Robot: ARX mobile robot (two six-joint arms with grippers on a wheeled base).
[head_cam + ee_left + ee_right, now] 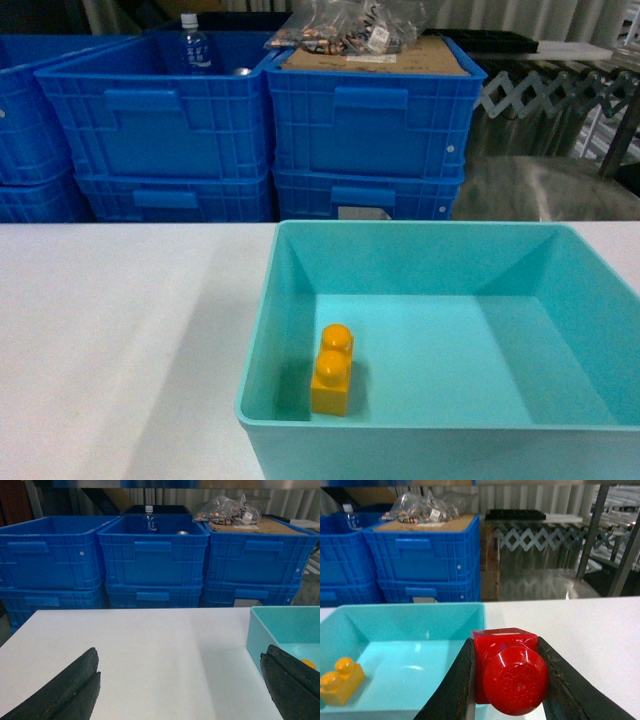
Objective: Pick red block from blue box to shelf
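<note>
box [262, 400]: on table [120, 330], right of your centre
brick [333, 369]: in box, near-left corner
crates [260, 120]: stacked behind table

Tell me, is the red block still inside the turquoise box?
Out. The right gripper's fingers clamp the red block outside the turquoise box.

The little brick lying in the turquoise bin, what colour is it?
Yellow-orange brick, with two round studs on top. The head view shows it best.

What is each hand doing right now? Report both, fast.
Left hand: open, holding nothing, above the white table.
Right hand: closed on the red block, beside the turquoise box.
</note>
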